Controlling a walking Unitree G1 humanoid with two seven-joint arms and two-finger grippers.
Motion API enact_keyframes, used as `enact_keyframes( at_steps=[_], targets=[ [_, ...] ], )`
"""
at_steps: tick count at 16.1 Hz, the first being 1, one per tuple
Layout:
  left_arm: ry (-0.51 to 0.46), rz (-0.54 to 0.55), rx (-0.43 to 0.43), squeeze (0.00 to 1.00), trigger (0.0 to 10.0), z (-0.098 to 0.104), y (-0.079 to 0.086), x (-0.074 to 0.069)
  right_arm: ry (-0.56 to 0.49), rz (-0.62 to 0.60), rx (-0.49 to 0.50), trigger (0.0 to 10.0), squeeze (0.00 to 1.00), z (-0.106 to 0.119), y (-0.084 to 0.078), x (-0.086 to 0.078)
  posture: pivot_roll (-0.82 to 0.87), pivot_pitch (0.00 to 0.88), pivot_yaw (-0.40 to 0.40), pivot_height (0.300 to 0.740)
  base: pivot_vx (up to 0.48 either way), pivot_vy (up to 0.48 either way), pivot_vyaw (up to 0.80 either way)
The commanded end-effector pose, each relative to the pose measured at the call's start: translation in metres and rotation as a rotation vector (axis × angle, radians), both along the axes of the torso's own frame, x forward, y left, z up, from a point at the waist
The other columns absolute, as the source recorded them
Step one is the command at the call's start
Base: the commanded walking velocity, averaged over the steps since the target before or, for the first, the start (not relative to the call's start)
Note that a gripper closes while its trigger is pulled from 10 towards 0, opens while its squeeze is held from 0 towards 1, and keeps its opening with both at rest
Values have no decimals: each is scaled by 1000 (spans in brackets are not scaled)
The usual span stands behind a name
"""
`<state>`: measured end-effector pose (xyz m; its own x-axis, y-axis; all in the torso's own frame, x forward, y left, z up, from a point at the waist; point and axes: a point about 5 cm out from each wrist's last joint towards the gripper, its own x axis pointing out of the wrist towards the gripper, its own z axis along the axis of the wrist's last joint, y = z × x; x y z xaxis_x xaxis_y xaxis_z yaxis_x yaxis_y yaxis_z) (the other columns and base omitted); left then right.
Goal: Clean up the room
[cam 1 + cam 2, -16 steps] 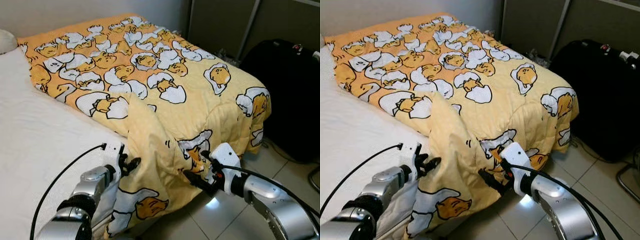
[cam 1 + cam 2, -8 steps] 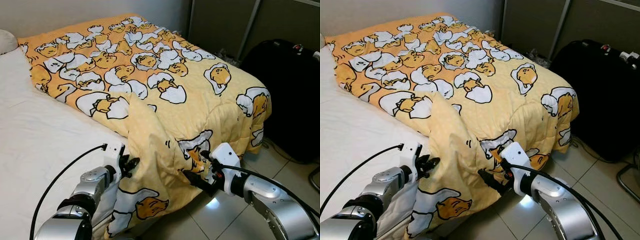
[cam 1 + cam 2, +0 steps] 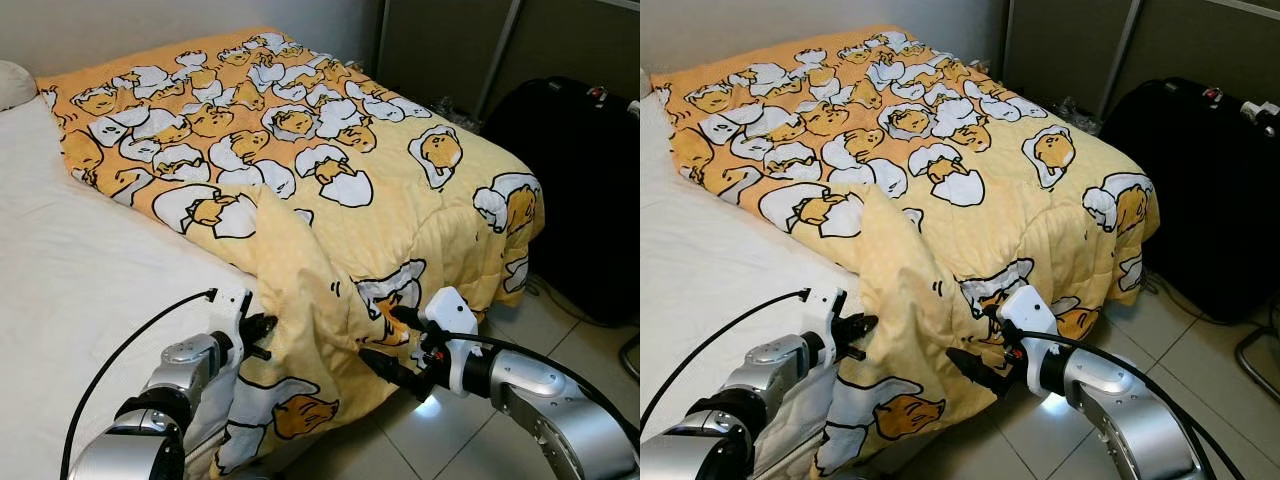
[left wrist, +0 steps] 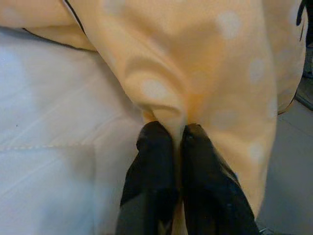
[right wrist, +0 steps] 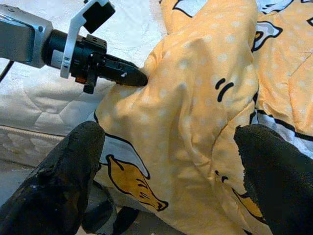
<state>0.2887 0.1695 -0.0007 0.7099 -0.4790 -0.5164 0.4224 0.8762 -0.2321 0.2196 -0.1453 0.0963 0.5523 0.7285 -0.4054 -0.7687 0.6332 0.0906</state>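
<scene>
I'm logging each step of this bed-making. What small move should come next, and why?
Probably ease the right gripper forward and close it on the comforter. Its fingers stand wide open just short of the hanging fold, while the left gripper is already shut on the comforter's edge over the mattress.

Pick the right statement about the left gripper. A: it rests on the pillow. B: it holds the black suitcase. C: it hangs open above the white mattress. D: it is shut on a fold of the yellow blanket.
D: the left gripper has both black fingers pressed together on a fold of the yellow blanket.
</scene>
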Motion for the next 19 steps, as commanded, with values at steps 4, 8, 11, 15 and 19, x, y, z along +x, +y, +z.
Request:
enact_keyframes(
  at_steps=[4,8,11,15,19],
  targets=[
    [1,-29,10,0,0,1,2,0,-14,8,11,10000,0,5,1,1,-106,18,79,740,0,0,0],
    [-4,-63,11,0,0,0,5,-4,-17,7,9,10000,0,4,1,1,-99,18,77,740,0,0,0],
    [-17,-122,19,0,0,-8,12,-23,-9,20,10,10000,0,3,2,-2,-86,28,65,740,0,0,0],
    [23,-162,53,0,0,-26,24,-79,7,43,13,10000,0,2,4,-5,-66,53,47,740,0,0,0],
    [163,-203,99,0,0,-36,30,-175,38,82,9,10000,0,-1,6,-12,-48,85,23,740,0,0,0]
  ],
)
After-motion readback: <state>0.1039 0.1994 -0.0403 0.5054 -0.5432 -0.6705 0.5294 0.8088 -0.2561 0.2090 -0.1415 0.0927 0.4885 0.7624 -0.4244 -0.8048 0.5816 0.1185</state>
